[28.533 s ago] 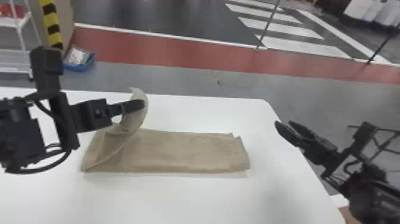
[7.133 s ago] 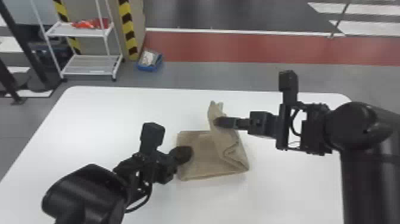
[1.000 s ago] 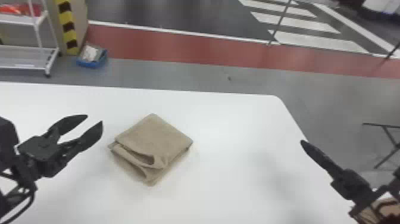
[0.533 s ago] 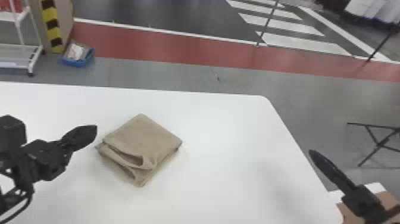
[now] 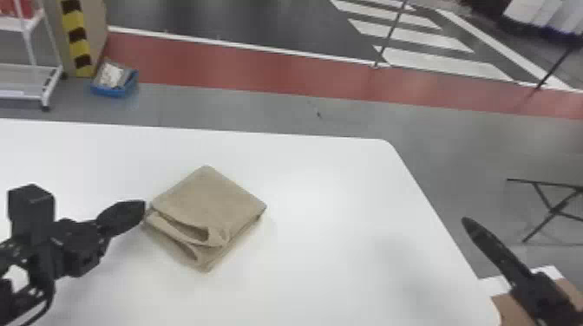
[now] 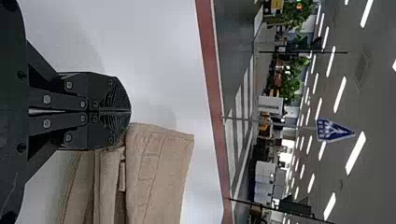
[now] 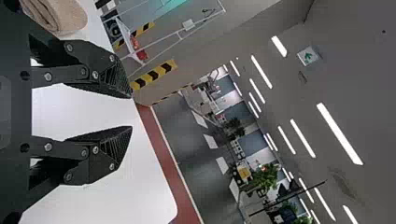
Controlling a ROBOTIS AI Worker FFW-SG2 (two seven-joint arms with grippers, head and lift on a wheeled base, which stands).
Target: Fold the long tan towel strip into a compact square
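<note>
The tan towel (image 5: 206,193) is lying on the table (image 5: 347,260) as a folded square, open layers facing near-left. The left gripper (image 6: 131,111), its jaws parted a second earlier, is now shut on nothing and nearing the towel's left corner; contact is remaining unclear. Folding is apparently finishing, with perhaps an edge awaiting tidying. The right gripper (image 7: 132,112) is standing partly open, well apart, by the table's right edge.

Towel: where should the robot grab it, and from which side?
Maybe grip the towel at its near-left edge, coming from the robot's left, fingers around all the layers. Loops gape there, so pinching one might undo the square. The left gripper is close, but shut.
</note>
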